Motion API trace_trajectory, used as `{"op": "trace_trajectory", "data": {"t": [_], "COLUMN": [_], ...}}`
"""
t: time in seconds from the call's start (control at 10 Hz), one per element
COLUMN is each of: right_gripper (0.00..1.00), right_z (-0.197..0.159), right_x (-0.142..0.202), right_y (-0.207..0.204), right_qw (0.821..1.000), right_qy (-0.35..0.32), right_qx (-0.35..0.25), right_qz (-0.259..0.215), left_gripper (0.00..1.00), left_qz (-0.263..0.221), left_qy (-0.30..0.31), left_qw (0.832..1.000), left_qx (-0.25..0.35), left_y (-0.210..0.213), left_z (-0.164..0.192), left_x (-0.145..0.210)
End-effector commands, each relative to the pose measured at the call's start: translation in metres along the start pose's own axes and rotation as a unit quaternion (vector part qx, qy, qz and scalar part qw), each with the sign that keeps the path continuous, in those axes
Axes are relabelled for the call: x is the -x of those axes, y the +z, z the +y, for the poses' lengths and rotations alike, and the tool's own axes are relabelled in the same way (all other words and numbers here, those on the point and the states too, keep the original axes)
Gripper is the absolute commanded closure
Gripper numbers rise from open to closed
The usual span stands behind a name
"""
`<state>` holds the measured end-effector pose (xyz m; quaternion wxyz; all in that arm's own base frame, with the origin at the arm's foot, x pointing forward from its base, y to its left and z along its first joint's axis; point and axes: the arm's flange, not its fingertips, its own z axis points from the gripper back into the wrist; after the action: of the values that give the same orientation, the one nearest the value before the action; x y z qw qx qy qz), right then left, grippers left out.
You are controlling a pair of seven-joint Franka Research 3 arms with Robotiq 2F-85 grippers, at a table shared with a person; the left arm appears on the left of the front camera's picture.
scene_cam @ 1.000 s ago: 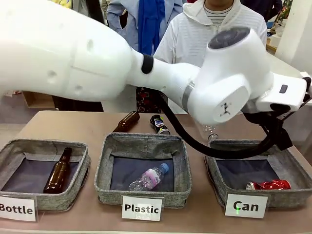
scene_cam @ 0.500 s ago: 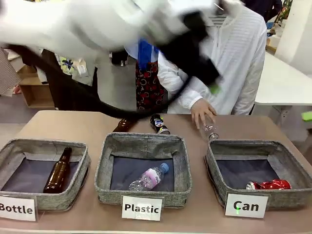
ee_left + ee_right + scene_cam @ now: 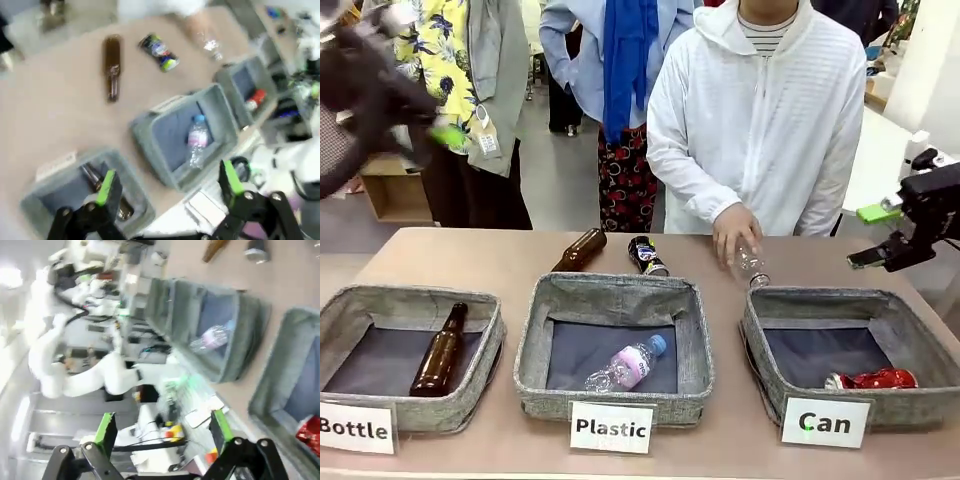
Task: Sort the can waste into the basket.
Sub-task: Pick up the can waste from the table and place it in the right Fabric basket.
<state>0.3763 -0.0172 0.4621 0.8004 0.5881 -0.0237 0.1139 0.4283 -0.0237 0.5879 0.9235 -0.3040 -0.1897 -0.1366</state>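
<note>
Hands (image 3: 168,179) (image 3: 163,424), two; cans (image 3: 872,380) (image 3: 646,255), two; baskets (image 3: 410,296) (image 3: 615,285) (image 3: 840,297), three.

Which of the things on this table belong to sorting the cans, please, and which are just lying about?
Job in hand: red can, lying in the Can basket; black can, beyond the Plastic basket.
Lying about: loose brown bottle; second brown bottle in the Bottle basket; plastic bottle in the Plastic basket; clear bottle under the person's hand.

Blk gripper (image 3: 167,170), green pads (image 3: 106,187)
</note>
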Motion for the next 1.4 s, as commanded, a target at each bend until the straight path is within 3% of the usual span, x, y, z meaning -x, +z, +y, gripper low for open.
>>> {"op": "trace_trajectory", "data": {"t": [0.0, 0.2, 0.5, 0.6, 1.3], "right_gripper": [0.0, 0.0, 0.0, 0.0, 0.0], "right_z": [-0.008, -0.017, -0.032, -0.031, -0.031], "right_x": [-0.021, -0.022, -0.018, -0.015, -0.015], "right_y": [0.027, 0.058, 0.113, 0.089, 0.089], "right_qw": [0.999, 0.996, 0.98, 0.994, 0.994], "right_qy": [-0.038, -0.049, -0.073, -0.044, -0.044], "right_qx": [-0.036, -0.04, -0.03, -0.029, -0.029], "right_qz": [-0.014, -0.065, -0.182, -0.099, -0.099], "left_gripper": [0.0, 0.0, 0.0, 0.0, 0.0], "left_qz": [-0.069, -0.127, -0.173, -0.15, -0.15], "left_qy": [0.135, 0.226, 0.273, 0.274, 0.274], "left_qw": [0.987, 0.956, 0.915, 0.936, 0.936], "left_qx": [0.061, 0.137, 0.241, 0.165, 0.165], "left_y": [0.019, 0.035, -0.002, 0.039, 0.039], "left_z": [0.07, 0.17, 0.267, 0.223, 0.223], "left_x": [0.025, 0.094, 0.156, 0.141, 0.141]}}
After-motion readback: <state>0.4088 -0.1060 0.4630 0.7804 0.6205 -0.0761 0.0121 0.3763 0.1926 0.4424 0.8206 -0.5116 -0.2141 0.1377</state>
